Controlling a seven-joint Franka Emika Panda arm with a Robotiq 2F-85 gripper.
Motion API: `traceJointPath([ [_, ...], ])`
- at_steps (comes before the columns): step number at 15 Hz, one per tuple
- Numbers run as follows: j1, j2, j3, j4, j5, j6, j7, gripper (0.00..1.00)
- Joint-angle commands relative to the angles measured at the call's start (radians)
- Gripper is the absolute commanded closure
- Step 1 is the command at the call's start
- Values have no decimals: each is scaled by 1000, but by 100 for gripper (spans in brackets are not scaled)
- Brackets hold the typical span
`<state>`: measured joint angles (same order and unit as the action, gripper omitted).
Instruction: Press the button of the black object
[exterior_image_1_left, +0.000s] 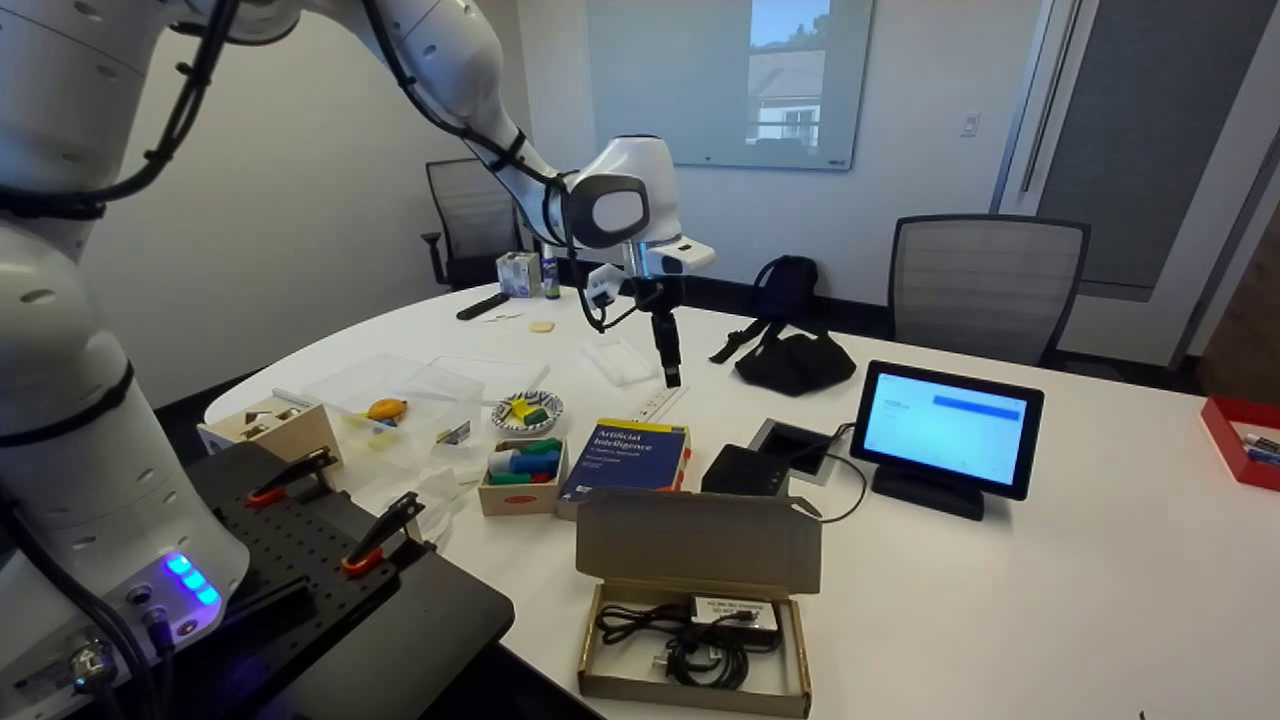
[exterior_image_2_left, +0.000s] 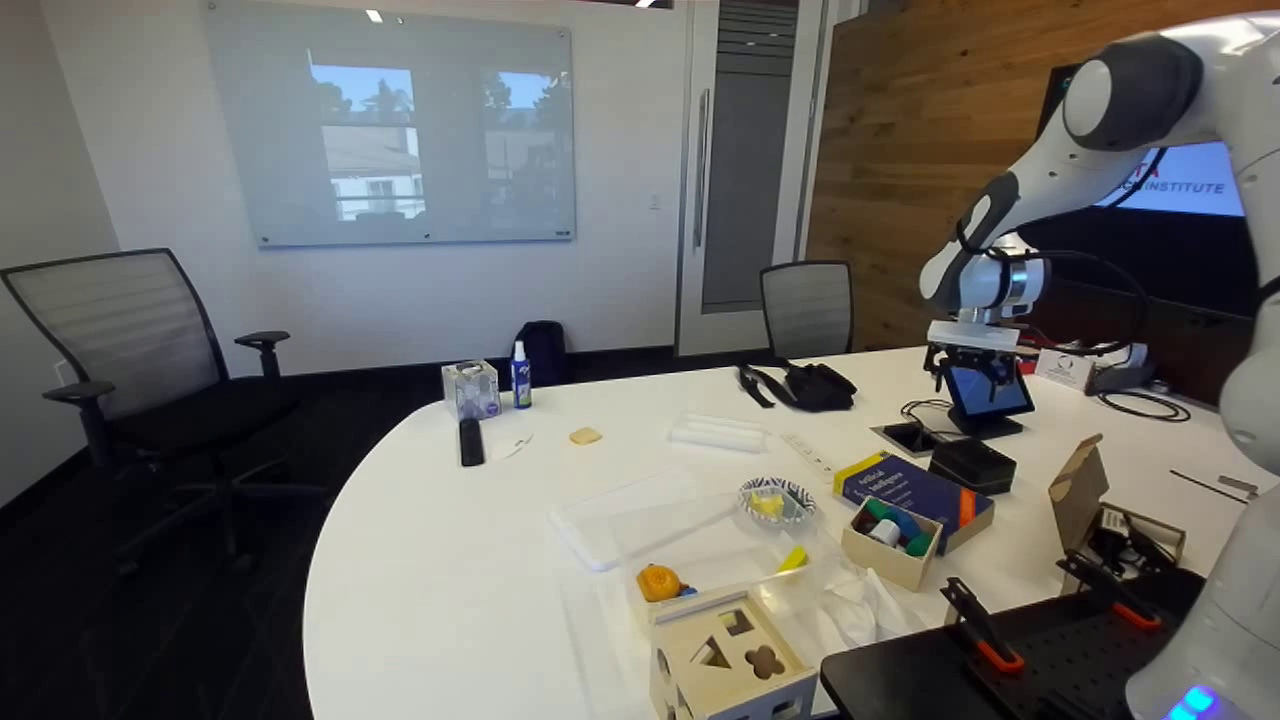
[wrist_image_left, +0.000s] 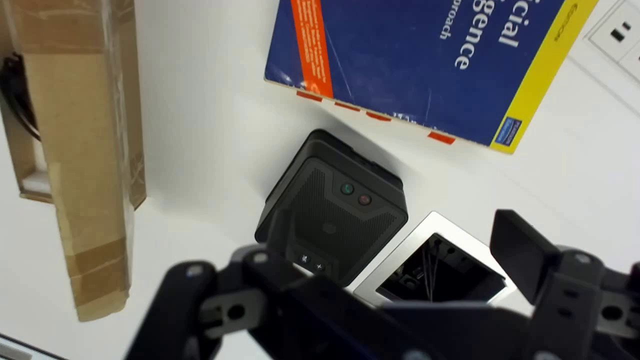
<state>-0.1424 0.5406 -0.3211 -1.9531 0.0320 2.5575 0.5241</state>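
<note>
Taking the black device (wrist_image_left: 336, 210) as the middle of a dial in the wrist view, a cardboard box (wrist_image_left: 82, 175) lay at nine o'clock on the tabletop (wrist_image_left: 200, 165), apart from it. Next, at eight, one black finger (wrist_image_left: 281, 235) hid part of the device's edge. The device's body was probably hard plastic: stiff, fairly light, and apt to skid on the smooth tabletop if nudged sideways. Towards seven on its face were the mute button (wrist_image_left: 305, 258) and plus button (wrist_image_left: 319, 266); towards one, the green call button (wrist_image_left: 347, 189) and the red button (wrist_image_left: 364, 200). Which was wanted, the task did not say. All looked small, so a straight downward push with fingertips brought together seemed best, and no grasp seemed needed. For steadying, the side walls (wrist_image_left: 350, 165) seemed a safer hold than the speaker mesh (wrist_image_left: 352, 232). The book (wrist_image_left: 410, 65) lay at one o'clock, near but apart; the metal-rimmed cable well (wrist_image_left: 400, 256), just beside at four, might catch a skidding device. Rightmost, between three and four, stood the other finger (wrist_image_left: 518, 250). The claw (wrist_image_left: 397, 232) was spread wide, holding nothing; in both exterior views it hung above the tabletop, apart from the device.
</note>
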Motion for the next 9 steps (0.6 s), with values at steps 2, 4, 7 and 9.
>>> traceJointPath([
  [2,44,-182,0,-287,-45,151,-93,0],
  [4,51,-227,7,-363,-47,184,-129,0],
  [7,60,-284,13,-448,-50,207,-172,0],
  [9,63,-313,19,-487,-53,213,-187,0],
])
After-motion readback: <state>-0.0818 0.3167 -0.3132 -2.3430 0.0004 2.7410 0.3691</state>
